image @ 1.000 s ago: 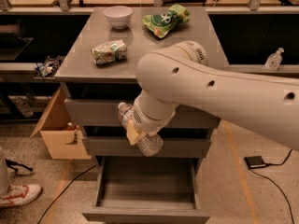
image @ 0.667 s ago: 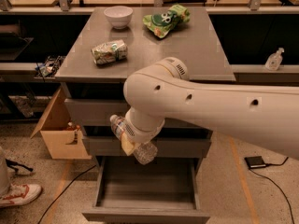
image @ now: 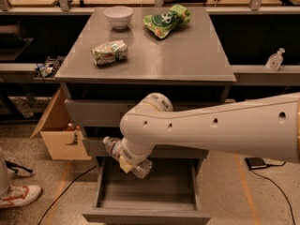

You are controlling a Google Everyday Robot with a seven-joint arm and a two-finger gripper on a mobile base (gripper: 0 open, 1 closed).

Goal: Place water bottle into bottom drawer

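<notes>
The water bottle is small, clear and crinkled. It lies tilted in my gripper, cap pointing up-left. The gripper is shut on it, with a tan fingertip showing over its middle. My white arm reaches in from the right and hides most of the hand. The bottom drawer of the grey cabinet is pulled open and its grey inside shows. The bottle hangs just above the drawer's back left part, in front of the middle drawer's face.
On the cabinet top lie a crushed green-white can, a green snack bag and a white bowl. An open cardboard box stands left of the cabinet. A shoe is at the lower left.
My arm has swung left and lowered, carrying the bottle down closer to the open bottom drawer. The drawer and the things on top have not moved.
</notes>
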